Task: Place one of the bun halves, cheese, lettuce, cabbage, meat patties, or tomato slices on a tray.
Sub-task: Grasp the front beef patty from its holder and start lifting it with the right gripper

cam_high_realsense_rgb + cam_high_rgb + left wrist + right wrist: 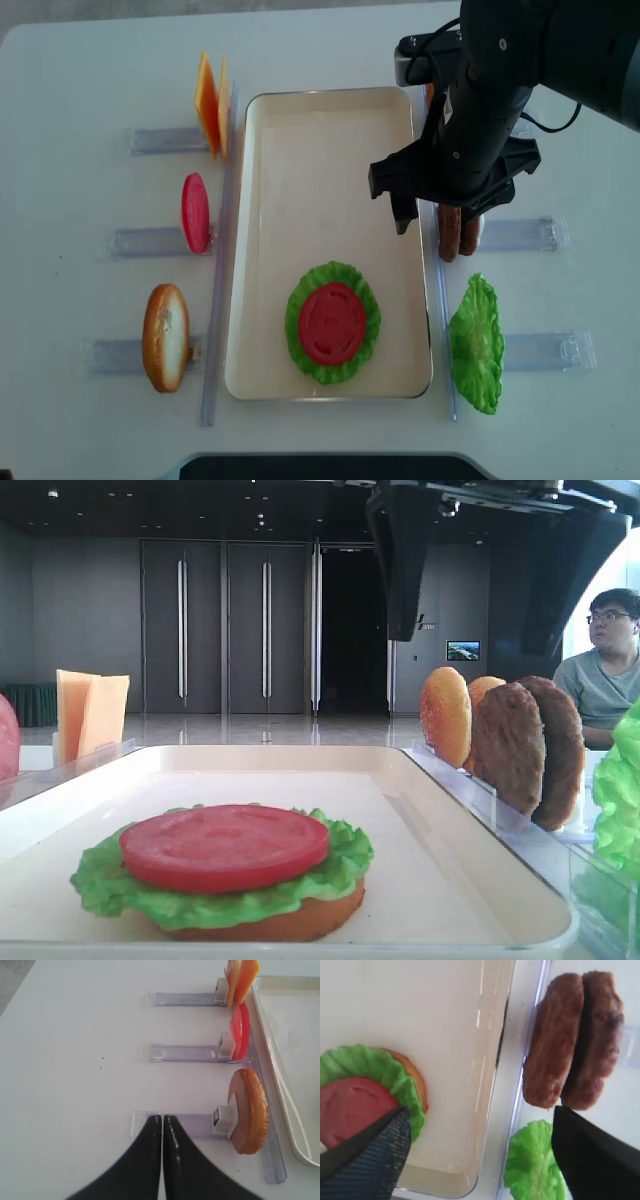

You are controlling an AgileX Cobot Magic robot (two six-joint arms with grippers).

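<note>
right pincer (440, 218) wide open, empty, above the meat patties (456, 230).

My tray (250, 250) holds a bun half (300, 920), lettuce (300, 340) and tomato slice (332, 322), stacked; two meat patties (455, 232) stand on edge just outside its right rim.

Right arm: black, reaching in from upper right of overhead view, wrist bent downward. Right gripper (433, 213) pointing down, fingers (367, 1155) spread wide, nothing between them. Left gripper (162, 1125): seen in left wrist view only, two dark fingers pressed together tip to tip, holding nothing, hovering above bench.
</note>
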